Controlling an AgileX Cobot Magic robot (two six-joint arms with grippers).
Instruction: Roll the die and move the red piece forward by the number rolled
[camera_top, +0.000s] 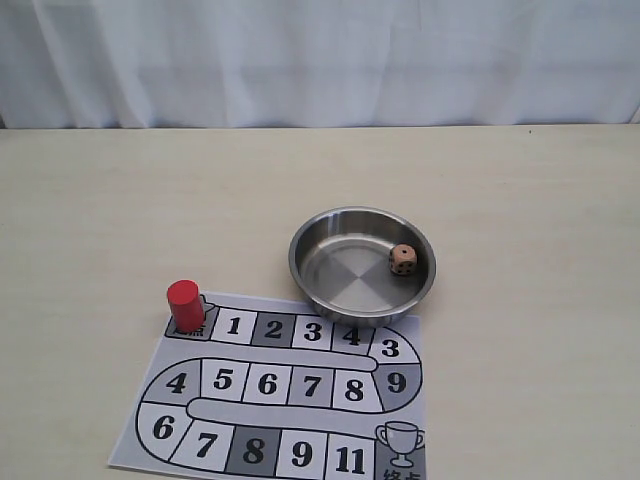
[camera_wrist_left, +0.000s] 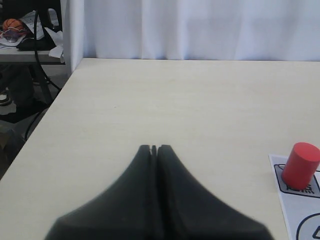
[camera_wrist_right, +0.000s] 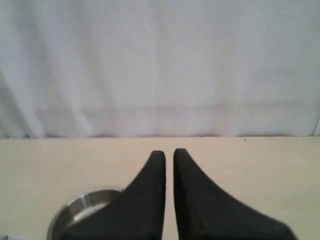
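The tan die (camera_top: 403, 260) lies inside a steel bowl (camera_top: 300, 262), near its right wall. On the start square at the top left corner of the paper game board (camera_top: 268, 352) stands the red piece (camera_top: 185, 304), upright. Neither arm shows in the exterior view. In the left wrist view my left gripper (camera_wrist_left: 154, 146) is shut and empty, with its fingers touching; the red piece (camera_wrist_left: 300, 166) stands well off to one side. My right gripper (camera_wrist_right: 169, 151) is shut on nothing, with only a thin slit between its fingers. The bowl's rim (camera_wrist_right: 75, 207) shows beside it.
The board's numbered squares snake from the start square down to a trophy square (camera_top: 401, 443). A white curtain (camera_top: 320, 60) runs along the table's far edge. Beyond the table's side edge, a cluttered shelf and cables (camera_wrist_left: 30, 35) show.
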